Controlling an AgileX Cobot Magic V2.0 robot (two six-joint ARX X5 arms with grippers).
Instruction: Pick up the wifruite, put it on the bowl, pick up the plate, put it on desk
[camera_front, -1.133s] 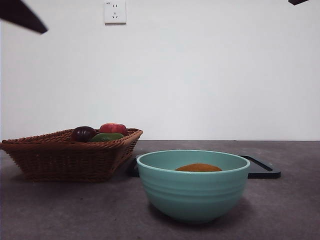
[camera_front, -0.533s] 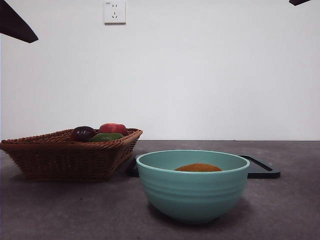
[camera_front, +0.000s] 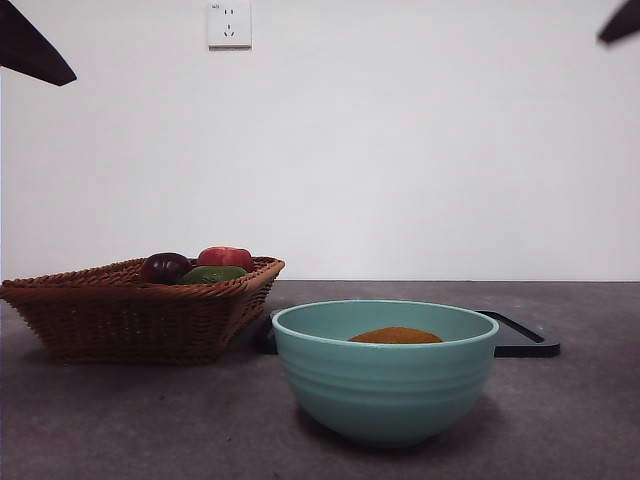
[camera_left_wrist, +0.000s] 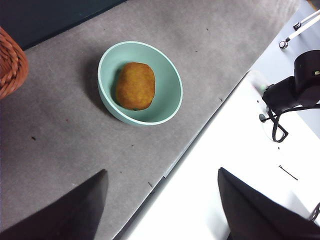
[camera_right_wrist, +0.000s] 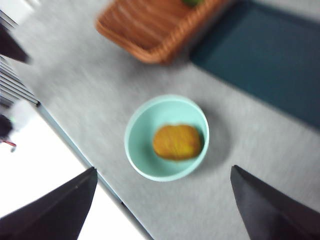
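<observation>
Both end effectors gape empty; wifruite lies in bowl.

Left pincer and right pincer both hang high, jaws spread wide, holding nothing

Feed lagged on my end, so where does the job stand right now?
Done: the wifruite lies inside the bowl.
In hand: nothing. The left gripper and right gripper both hang open, high above the desk.
Left: the plate step. The dark flat tray behind the bowl looks untouched.
</observation>
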